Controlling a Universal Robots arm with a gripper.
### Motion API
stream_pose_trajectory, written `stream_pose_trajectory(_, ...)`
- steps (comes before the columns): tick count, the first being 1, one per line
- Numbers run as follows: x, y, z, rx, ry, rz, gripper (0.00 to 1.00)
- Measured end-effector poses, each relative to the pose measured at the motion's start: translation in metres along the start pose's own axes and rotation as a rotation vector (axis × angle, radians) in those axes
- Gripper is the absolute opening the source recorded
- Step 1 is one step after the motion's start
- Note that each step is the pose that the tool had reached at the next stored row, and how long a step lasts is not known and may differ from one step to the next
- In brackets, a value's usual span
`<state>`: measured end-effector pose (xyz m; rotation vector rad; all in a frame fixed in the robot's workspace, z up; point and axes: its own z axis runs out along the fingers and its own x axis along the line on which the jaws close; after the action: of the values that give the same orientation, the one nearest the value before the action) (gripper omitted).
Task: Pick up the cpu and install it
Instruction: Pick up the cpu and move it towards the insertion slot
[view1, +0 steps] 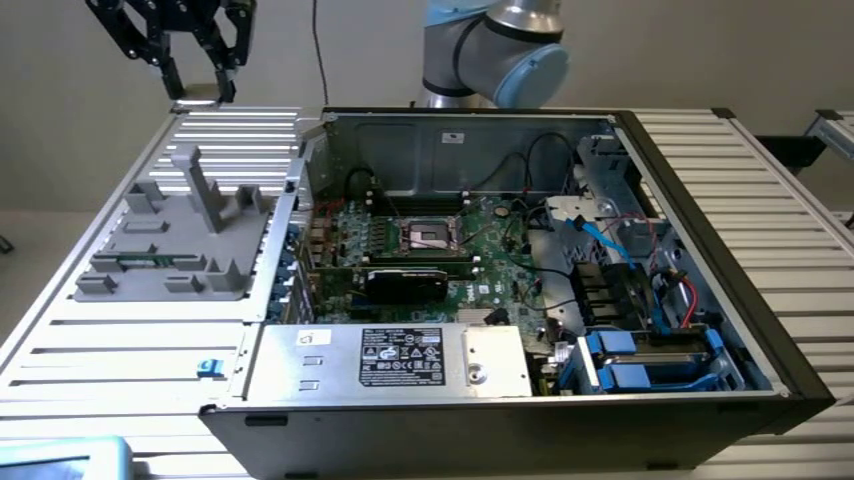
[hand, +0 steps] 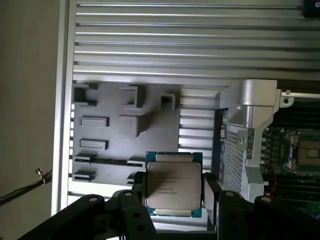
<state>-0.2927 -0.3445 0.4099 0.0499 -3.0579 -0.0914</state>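
exterior view: the gripper (view1: 200, 92) hangs in the upper left of the frame, above the far edge of the slatted table (view1: 120, 350). the cpu (view1: 200, 99) is a pale sliver at its tips. the open computer case (view1: 694, 250) sits mid-frame, its cpu socket (view1: 434, 235) well apart from the gripper.

wrist view: the cpu (hand: 173, 185) lies flat, silver top showing. it is pinched between the partly closed fingers (hand: 209, 192), above the grey parts tray (hand: 125, 130).

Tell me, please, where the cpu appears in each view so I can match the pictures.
Exterior view: the cpu is at the top left, a pale sliver clamped between the jaws.
Wrist view: the cpu lies flat between the dark jaws, overlapping the grey tray.
Shared landmark: the grey tray beside the open computer case.
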Motion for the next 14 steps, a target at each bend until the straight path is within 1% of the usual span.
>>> stream_pose_trajectory(11,-0.047,-0.0069,-0.0043,-0.0001,0.0005,0.000,0.54)
stream_pose_trajectory(14,-0.057,-0.0083,-0.0051,-0.0002,-0.0012,0.000,0.54)
